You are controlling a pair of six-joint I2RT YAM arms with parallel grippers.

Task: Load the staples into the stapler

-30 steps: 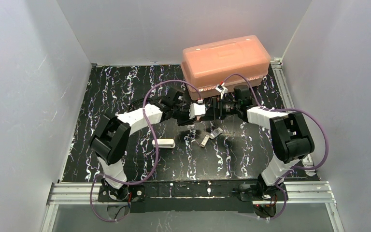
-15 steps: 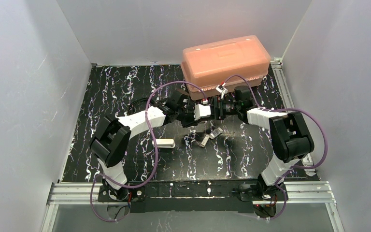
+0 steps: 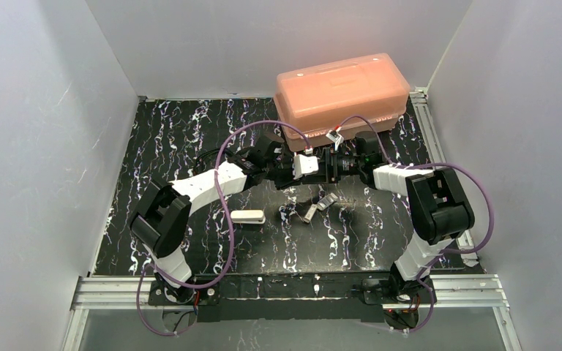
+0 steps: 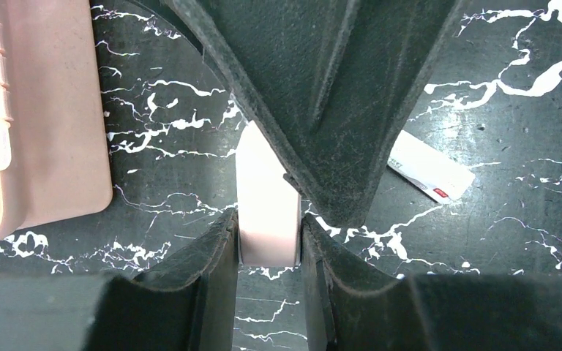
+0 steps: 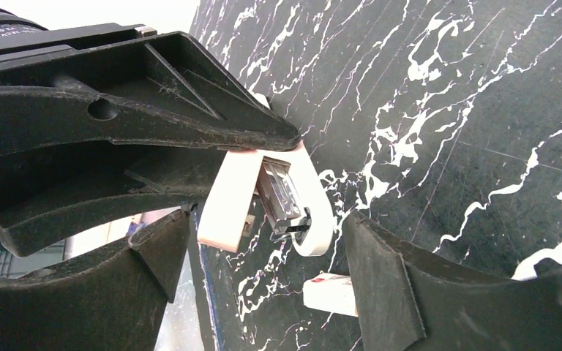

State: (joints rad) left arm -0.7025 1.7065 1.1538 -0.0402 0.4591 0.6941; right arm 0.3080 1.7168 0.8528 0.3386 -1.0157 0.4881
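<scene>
My left gripper [image 4: 267, 223] is shut on the stapler [image 4: 266, 208], holding it above the mat in mid-table [image 3: 306, 165]. In the right wrist view the stapler [image 5: 293, 205] hangs open: a pinkish-white lid, a silvery metal channel and a white rounded base. My right gripper [image 5: 267, 234] is open, its fingers either side of the stapler's free end; in the top view it [image 3: 327, 167] faces the left gripper [image 3: 293, 172]. A small whitish packet with a red mark [image 5: 329, 292] lies on the mat below [image 4: 432, 170]. Small greyish strips [image 3: 311, 212] lie nearby; I cannot tell if they are the staples.
A salmon plastic box [image 3: 340, 91] stands at the back, its corner in the left wrist view [image 4: 36, 124]. A cream-white oblong piece [image 3: 249, 216] lies on the black marbled mat left of centre. White walls enclose the mat.
My left arm has carried the stapler a little to the right and up, closer to the right gripper. The right arm has barely moved.
</scene>
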